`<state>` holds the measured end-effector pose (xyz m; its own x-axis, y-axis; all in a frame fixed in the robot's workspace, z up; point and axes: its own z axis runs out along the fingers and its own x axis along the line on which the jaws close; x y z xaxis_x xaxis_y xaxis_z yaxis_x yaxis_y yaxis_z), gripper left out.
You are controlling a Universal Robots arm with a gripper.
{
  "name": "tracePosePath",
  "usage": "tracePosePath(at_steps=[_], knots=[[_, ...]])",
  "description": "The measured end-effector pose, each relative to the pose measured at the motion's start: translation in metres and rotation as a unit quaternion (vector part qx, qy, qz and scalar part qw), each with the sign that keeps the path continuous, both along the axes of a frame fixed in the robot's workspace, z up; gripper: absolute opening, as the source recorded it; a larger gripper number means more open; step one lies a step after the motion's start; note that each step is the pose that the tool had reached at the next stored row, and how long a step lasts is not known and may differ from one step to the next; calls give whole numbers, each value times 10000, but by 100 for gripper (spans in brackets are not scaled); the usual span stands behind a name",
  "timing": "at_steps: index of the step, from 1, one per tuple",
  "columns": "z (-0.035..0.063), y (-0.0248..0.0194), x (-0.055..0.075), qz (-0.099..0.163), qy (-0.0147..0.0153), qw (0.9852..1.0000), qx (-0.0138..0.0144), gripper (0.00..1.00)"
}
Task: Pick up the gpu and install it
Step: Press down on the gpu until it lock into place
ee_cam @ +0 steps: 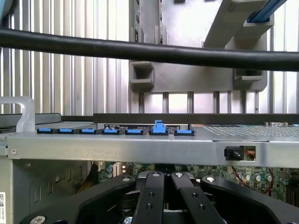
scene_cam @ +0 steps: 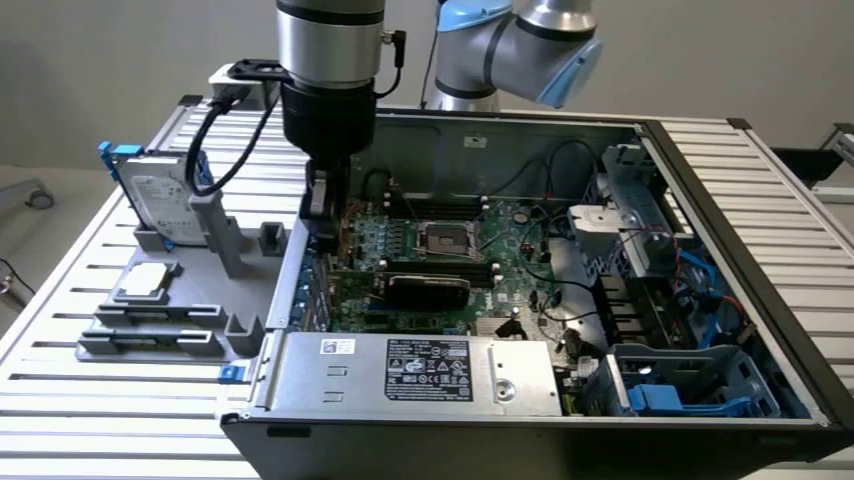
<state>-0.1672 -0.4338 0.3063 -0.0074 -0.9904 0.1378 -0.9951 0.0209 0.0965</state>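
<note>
The gpu (scene_cam: 427,285), a flat card with a black cover, stands on edge low over the motherboard (scene_cam: 514,225) inside the open computer case (scene_cam: 727,215). It runs from the case's rear wall toward the exterior view's right. My gripper (scene_cam: 320,245) reaches straight down at the card's rear-wall end. Its black fingers (ee_cam: 149,198) are pressed together, gripper (ee_cam: 167,177). The spot where they meet the card is hidden under them. Straight ahead of the fingertips, one blue slot clip (ee_cam: 159,126) on the rear wall stands raised among a row of flat ones.
A grey holder (scene_cam: 200,300) to the exterior view's left of the case carries an upright hard drive (scene_cam: 160,205) and a small silver chip (scene_cam: 147,280). The power supply (scene_cam: 414,370) fills the case's near side, drive cages (scene_cam: 641,230) the right. A black cable (ee_cam: 140,49) crosses the wrist view.
</note>
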Motion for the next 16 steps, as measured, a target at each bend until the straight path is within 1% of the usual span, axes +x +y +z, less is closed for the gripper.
tracePosePath(at_steps=[2,3,10,16], knots=[[-12,-35,0,1,0,10000,-2,11],[-17,-46,0,1,-1,10000,-2,11],[-32,-72,8,1,-1,10000,-21,11],[-42,-111,18,1,0,10000,-30,11]])
